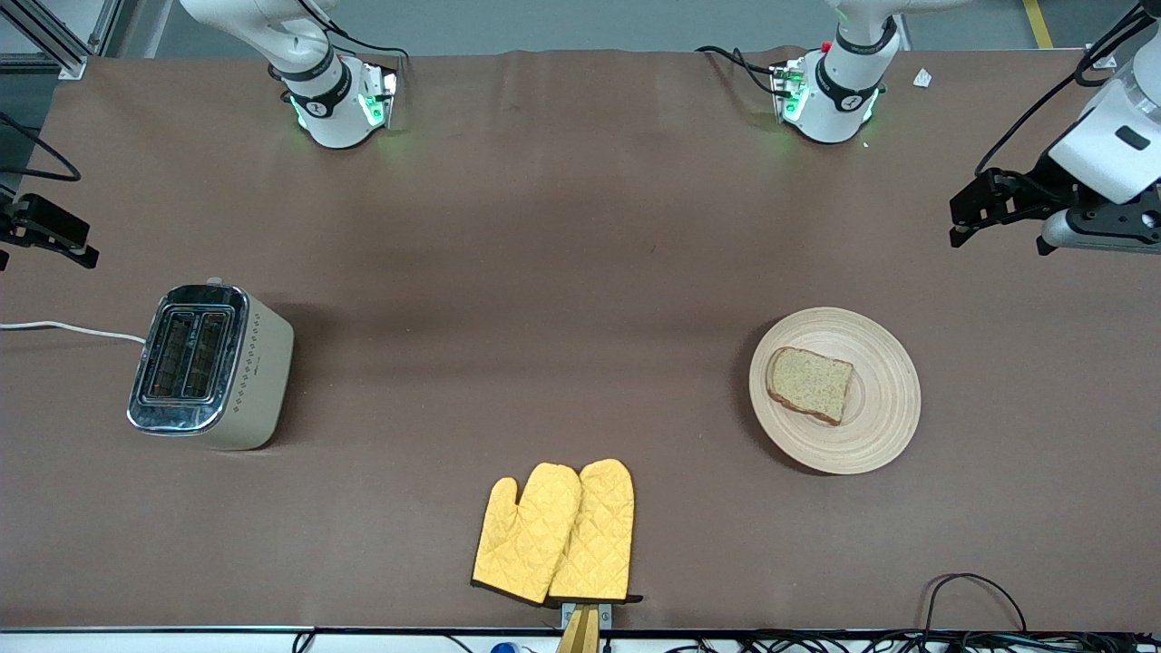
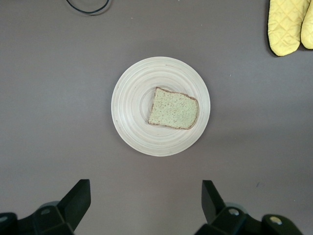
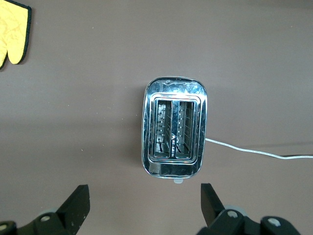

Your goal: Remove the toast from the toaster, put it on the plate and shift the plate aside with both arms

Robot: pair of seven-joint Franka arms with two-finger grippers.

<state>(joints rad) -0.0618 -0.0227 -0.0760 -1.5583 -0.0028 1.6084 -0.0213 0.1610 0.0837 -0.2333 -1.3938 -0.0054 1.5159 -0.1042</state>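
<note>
The toast (image 1: 810, 384) lies flat on the round wooden plate (image 1: 882, 410), toward the left arm's end of the table. In the left wrist view the toast (image 2: 173, 108) sits a little off the middle of the plate (image 2: 131, 108). My left gripper (image 1: 963, 218) hangs open and empty in the air near the table's edge at the left arm's end; in its wrist view the left gripper (image 2: 145, 188) is apart from the plate. My right gripper (image 1: 63, 238) hangs open and empty at the right arm's end; in its wrist view the right gripper (image 3: 144, 192) is well clear of the toaster.
A cream and chrome toaster (image 1: 209, 367) with empty slots (image 3: 173, 127) stands at the right arm's end, its white cord (image 1: 63, 328) running off the table. Two yellow oven mitts (image 1: 558, 535) lie at the table edge nearest the front camera. A black cable loop (image 1: 970, 599) lies near that edge.
</note>
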